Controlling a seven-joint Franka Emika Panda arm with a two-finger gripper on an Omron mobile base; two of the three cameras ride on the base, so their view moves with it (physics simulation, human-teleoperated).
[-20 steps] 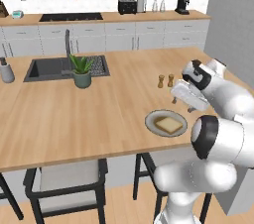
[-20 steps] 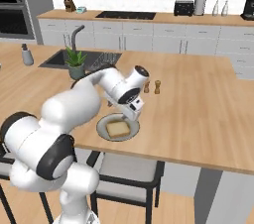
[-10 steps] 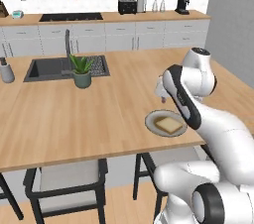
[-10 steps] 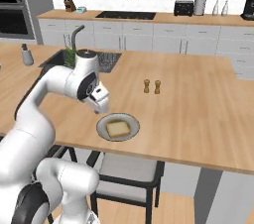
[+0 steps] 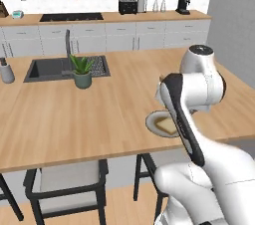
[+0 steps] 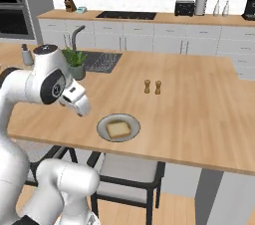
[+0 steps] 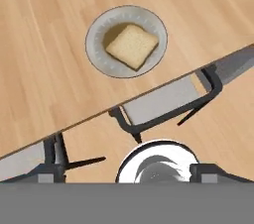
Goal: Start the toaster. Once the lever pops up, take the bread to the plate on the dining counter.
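Since a second ago the arm has swung off the plate (image 6: 118, 128) and folded back toward the base; half a second ago its hand was near the plate's 10 o'clock side in the right base view, and now the gripper (image 6: 79, 107) hangs past the near edge of the dining counter (image 6: 199, 119), off the plate's 9 o'clock. The fingers stand wide apart and hold nothing. The bread (image 7: 132, 46) lies flat on the plate, near its middle; from the hand view it sits well apart from the fingertips, up toward 12 o'clock, with the counter edge and stool frames between. The slice is roughly square, one corner toward 1 o'clock there, so no long axis matters. Judged from this, delivery looks done and only retreat remains. Count: one bread slice, one plate, one arm, one toaster (image 6: 184, 8) far off on the wall counter, two shakers (image 6: 152, 87), one plant (image 5: 82, 70).
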